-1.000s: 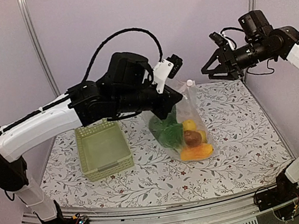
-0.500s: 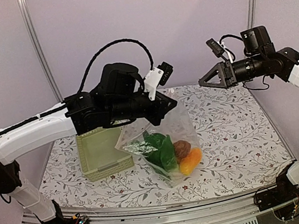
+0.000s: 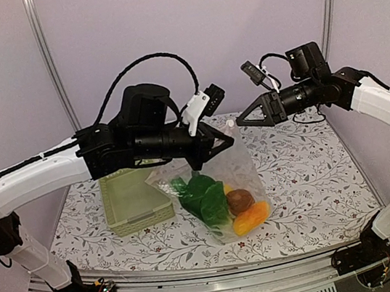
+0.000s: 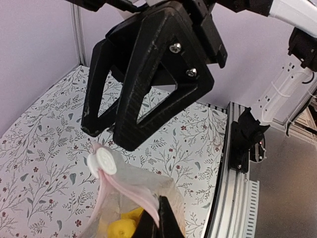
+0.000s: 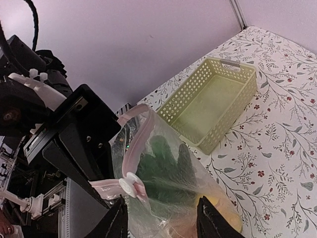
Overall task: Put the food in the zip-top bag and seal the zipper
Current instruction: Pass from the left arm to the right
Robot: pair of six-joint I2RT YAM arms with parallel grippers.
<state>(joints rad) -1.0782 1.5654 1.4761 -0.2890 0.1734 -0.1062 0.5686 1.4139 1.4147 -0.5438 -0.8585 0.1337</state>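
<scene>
One zip-top bag [image 3: 240, 163]; one pale-green basket [image 3: 135, 199].

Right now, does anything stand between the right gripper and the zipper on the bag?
Nothing visible does. The right gripper is open and faces the zipper and its white slider across free air. The left gripper pinches the zip-top bag at the mouth, away from the slider.
</scene>
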